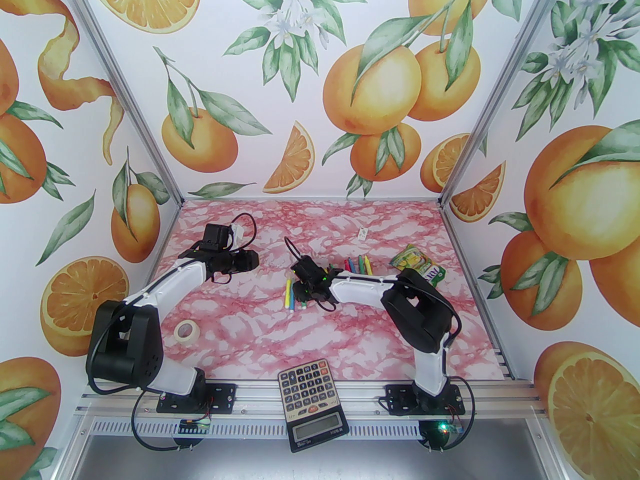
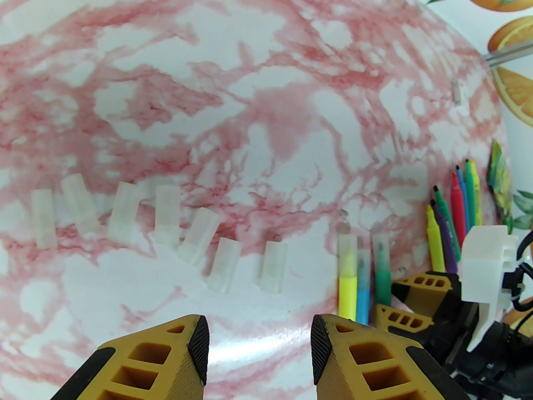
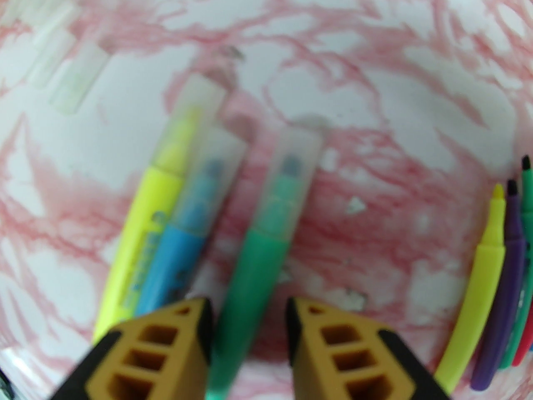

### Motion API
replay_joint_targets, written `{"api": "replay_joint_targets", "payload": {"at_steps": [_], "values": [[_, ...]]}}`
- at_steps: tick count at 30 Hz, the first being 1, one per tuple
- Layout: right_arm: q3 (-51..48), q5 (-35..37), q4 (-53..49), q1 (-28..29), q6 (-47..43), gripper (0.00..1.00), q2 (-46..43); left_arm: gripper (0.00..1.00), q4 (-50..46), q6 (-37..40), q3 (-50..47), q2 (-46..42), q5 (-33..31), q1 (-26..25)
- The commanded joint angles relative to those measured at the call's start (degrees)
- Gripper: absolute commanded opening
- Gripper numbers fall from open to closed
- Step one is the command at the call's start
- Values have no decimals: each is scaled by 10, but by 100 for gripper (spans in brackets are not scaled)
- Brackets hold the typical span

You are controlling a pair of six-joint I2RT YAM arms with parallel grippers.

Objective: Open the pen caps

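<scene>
Three capped pens lie side by side: yellow [image 3: 141,231], blue [image 3: 183,248] and green [image 3: 266,244], each with a clear pen cap [image 3: 291,161] on its tip. My right gripper [image 3: 247,306] is open, its fingers straddling the green pen's barrel with narrow gaps on either side. From above, the right gripper [image 1: 301,300] sits over these pens [image 1: 289,294]. Several loose clear caps [image 2: 166,215] lie in a row on the table. My left gripper [image 2: 260,327] hovers open and empty above bare table, left of the capped pens [image 2: 347,281].
Several uncapped pens [image 1: 360,265] lie together to the right, beside a green-yellow snack pouch [image 1: 417,265]. A tape roll [image 1: 187,330] sits near the left arm. A calculator [image 1: 312,403] rests on the front rail. Patterned walls enclose the pink marbled table [image 1: 250,338].
</scene>
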Motion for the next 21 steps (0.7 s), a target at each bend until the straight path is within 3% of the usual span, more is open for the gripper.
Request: {"api": "replay_joint_targets", "payload": {"at_steps": [1,12,21], "values": [[13,42,-40,2,1,36,3,46,16,0,-6,-20,12,4],[33,55,-75,3,-6,35,21,46,18,-5,-5,-23,14,4],[42,47,-88,3,-10,28,32,47,51,-19,-23,-24,33,5]]}}
